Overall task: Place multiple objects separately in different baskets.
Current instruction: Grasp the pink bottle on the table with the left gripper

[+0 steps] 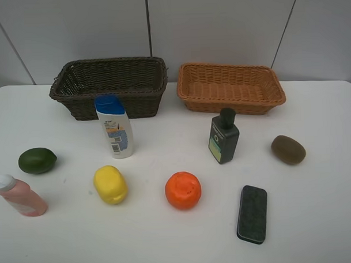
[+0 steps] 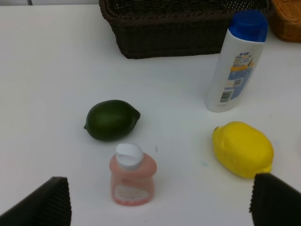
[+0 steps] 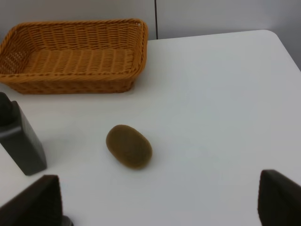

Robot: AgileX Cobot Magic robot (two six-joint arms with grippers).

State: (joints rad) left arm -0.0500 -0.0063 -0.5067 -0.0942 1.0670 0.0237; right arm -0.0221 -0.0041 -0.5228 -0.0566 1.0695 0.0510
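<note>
- We count eight items on the white counter (image 1: 323,230), all outside the two baskets and in front of them.
- The dark brown woven wicker basket (image 1: 70,101) sits at back left. The light orange-tan woven wicker basket (image 1: 249,106) sits at back right, near it but not touching.
- The white plastic bottle with blue cap (image 1: 115,129) stands upright just in front of the dark basket.
- The dark green rectangular bottle with black cap (image 1: 223,138) stands upright in front of the tan basket.
- The oval brown fruit (image 1: 288,149) lies right of that bottle, apart from it.
- The round orange fruit (image 1: 183,190) is at middle front, with the yellow lemon-shaped fruit (image 1: 110,184) to its left.
- The dark green oval fruit (image 1: 37,160) is at far left. The pink bottle with white cap (image 1: 22,197) is near it, closer to the front edge.
- The flat dark rectangular block (image 1: 252,213) lies at front right.
- We see the left fingers (image 2: 44,205) spread wide and gripping nothing, with the pink bottle just ahead of them.
- We see the right fingers (image 3: 35,202) spread wide too and gripping nothing, with the brown fruit ahead of them.
</note>
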